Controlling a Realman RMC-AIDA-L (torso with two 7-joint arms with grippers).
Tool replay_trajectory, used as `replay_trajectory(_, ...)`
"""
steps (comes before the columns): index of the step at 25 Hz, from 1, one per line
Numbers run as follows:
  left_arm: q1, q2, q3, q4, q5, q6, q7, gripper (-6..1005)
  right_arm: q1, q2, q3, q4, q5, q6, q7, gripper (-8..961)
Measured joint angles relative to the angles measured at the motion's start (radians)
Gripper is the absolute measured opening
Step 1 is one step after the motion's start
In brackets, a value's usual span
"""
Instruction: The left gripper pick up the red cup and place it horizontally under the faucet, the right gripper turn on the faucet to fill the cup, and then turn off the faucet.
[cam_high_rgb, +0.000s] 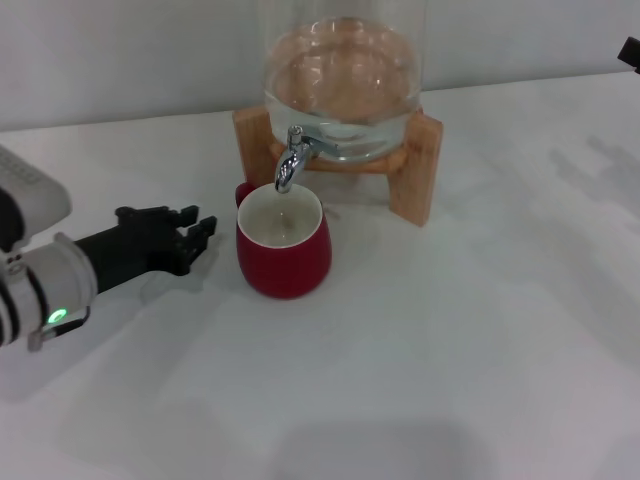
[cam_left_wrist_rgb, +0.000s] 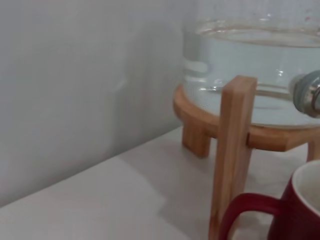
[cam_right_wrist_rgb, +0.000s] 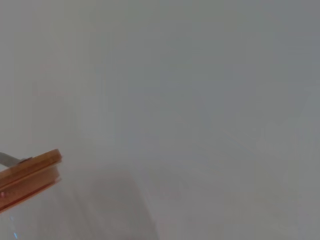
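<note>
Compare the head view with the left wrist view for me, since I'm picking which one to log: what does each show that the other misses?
Only the head view shows the left claw, nearly closed beside and apart from the red cup, the faucet spout over its mouth, and the right claw's tip at the far edge. Only the left wrist view shows the cup's handle loop against a stand leg. Both share the cup, glass jar and wooden stand.

I see the red cup (cam_high_rgb: 284, 252) upright just right of my left gripper (cam_high_rgb: 200, 236), directly under the chrome faucet (cam_high_rgb: 291, 160)
</note>
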Motion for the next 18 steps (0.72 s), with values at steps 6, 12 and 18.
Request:
replay_trajectory(6,0.161,0.000,0.008,0.204,-0.003,-0.037,-0.094,237,-0.001,0.000,0.011,0.000,0.000,0.002,-0.001,781)
replay_trajectory(12,0.303,0.002,0.007,0.382,-0.036,-0.070,-0.184,238,0.001,0.000,0.012,0.000,0.000,0.003,-0.001,780)
replay_trajectory(18,0.415,0.006,-0.028,0.498,-0.106,-0.101,-0.283,453,-0.005,0.000,0.012,0.000,-0.006,0.009,-0.001,780)
